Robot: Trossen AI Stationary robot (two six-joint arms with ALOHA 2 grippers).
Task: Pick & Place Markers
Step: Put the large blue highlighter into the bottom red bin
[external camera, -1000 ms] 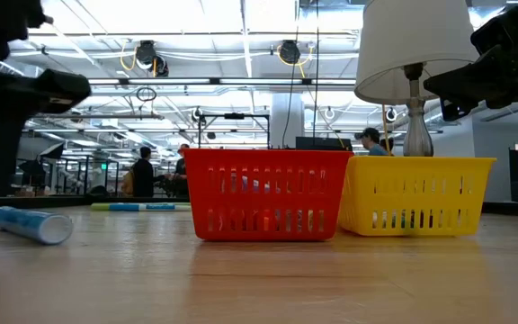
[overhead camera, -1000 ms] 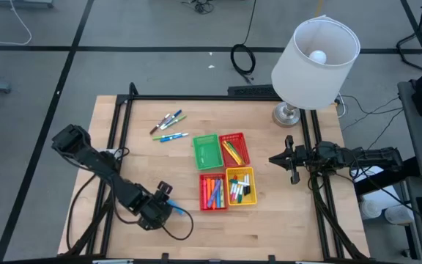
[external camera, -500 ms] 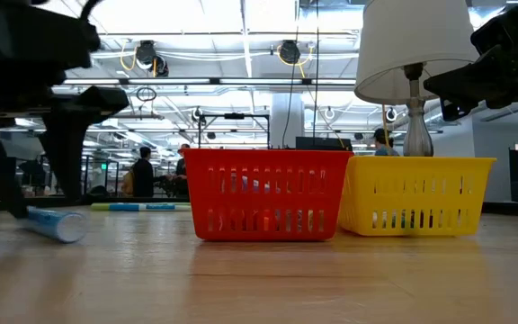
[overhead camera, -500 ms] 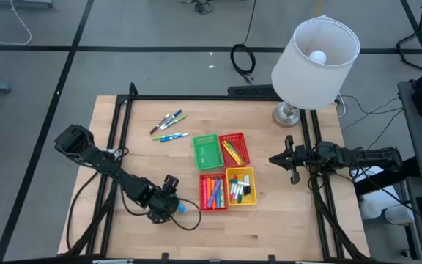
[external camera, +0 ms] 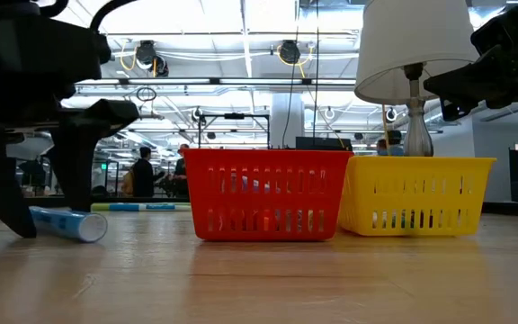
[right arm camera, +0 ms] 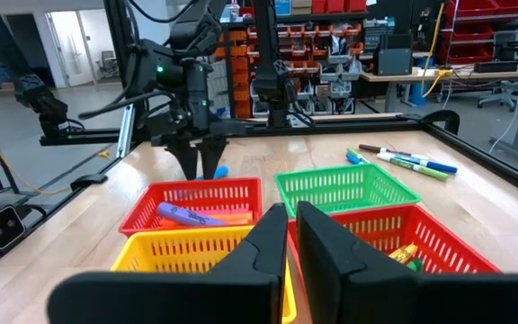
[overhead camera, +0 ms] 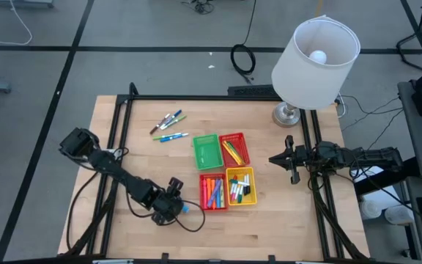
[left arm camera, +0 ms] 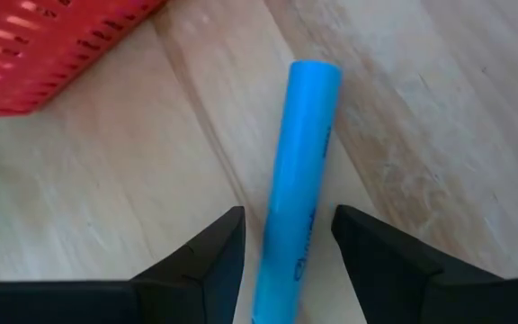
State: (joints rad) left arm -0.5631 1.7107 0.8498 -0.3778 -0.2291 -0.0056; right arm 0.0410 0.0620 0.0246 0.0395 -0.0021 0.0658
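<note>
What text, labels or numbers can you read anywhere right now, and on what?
None can be read outright.
Blue marker between the left gripper's open fingers: dark print along its barrel, too blurred to read.
Markers in the baskets and those loose on the table: too small to show any print.
Shelf bins behind the table: no legible labels.

blue marker (left arm camera: pixel 299 180) cut off at frame edge; held or not unclear

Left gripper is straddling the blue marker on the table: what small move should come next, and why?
Probably close the left gripper: its open fingers flank the blue marker, which lies flat on the table beside the red basket, not yet gripped.
</note>
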